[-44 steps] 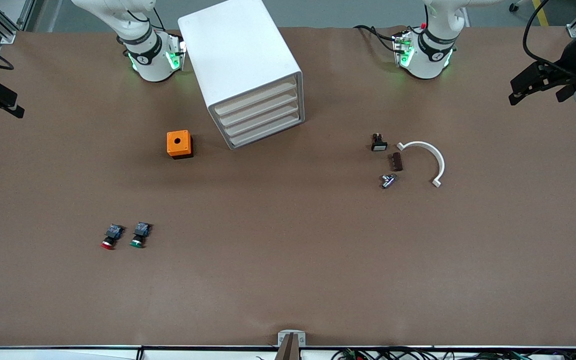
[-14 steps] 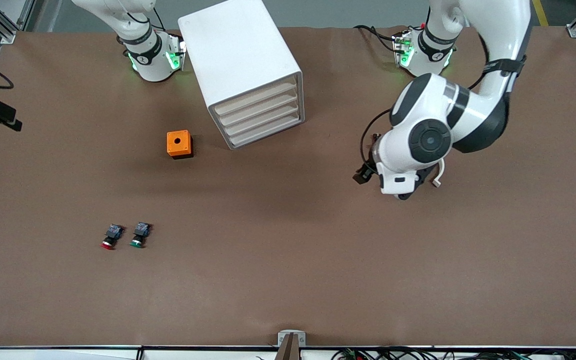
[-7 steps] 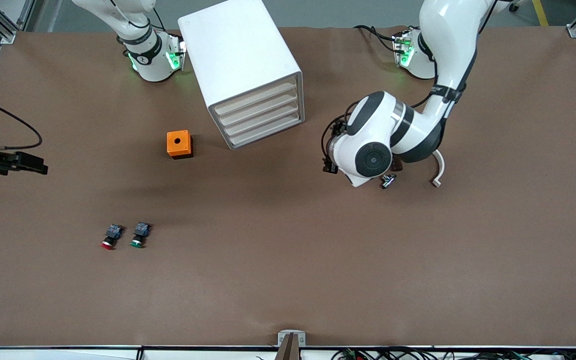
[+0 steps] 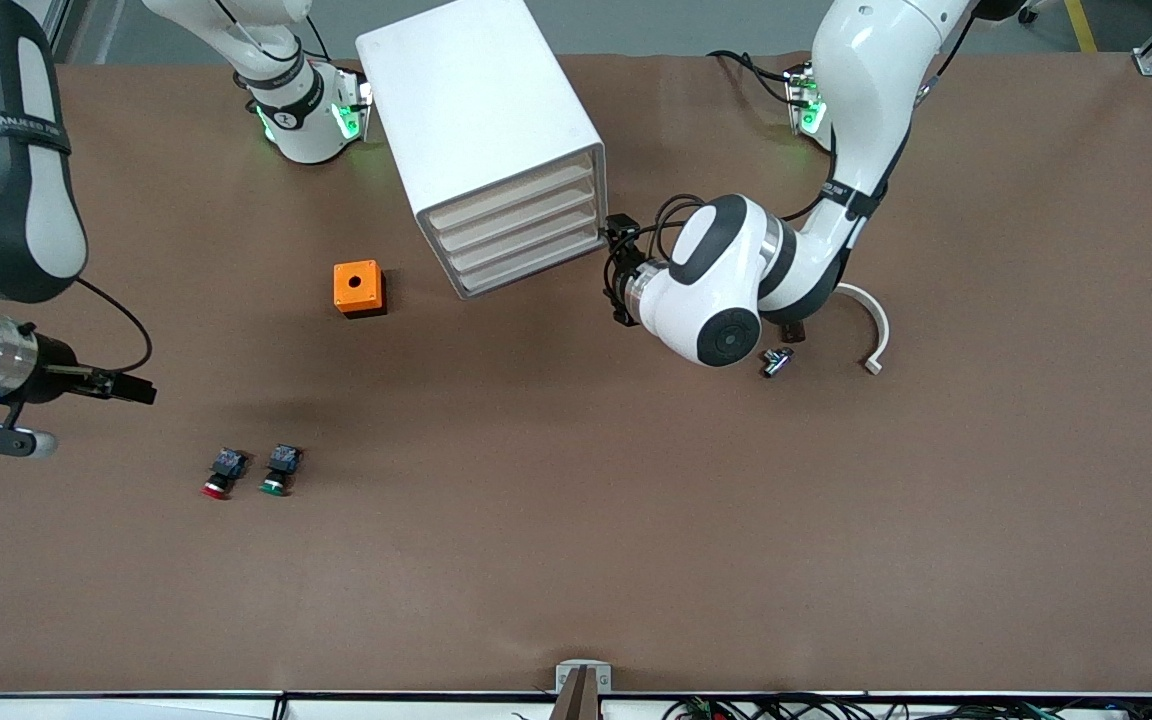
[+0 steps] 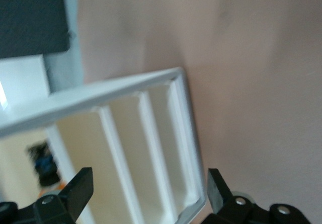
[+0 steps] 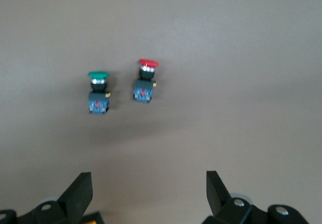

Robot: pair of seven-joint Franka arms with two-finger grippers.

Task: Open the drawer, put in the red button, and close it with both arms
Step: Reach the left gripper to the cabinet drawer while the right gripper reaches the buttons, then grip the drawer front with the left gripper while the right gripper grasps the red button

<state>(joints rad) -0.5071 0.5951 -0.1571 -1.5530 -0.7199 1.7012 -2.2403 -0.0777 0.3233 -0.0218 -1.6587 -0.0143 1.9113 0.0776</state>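
Note:
The white cabinet (image 4: 481, 110) stands between the arm bases, and its four tray drawers (image 4: 521, 232) are all shut. My left gripper (image 4: 617, 272) is open and empty in the air just in front of the drawer stack, at its corner toward the left arm's end. The left wrist view shows the drawer fronts (image 5: 151, 148) between my open fingers (image 5: 75, 190). The red button (image 4: 218, 476) lies on the table beside the green button (image 4: 277, 472). My right gripper (image 4: 139, 389) is open and empty over the table near them. The right wrist view shows the red button (image 6: 146, 80) and my open right gripper (image 6: 146, 191).
An orange box (image 4: 358, 288) with a hole sits beside the cabinet, toward the right arm's end. A white arc piece (image 4: 864, 318), a small metal part (image 4: 776, 361) and a brown block (image 4: 792, 331) lie under the left arm. The green button (image 6: 98, 90) also shows in the right wrist view.
My left arm has swung from its end of the table over the small parts to the cabinet's drawer fronts. My right arm has come in over the table toward the two buttons.

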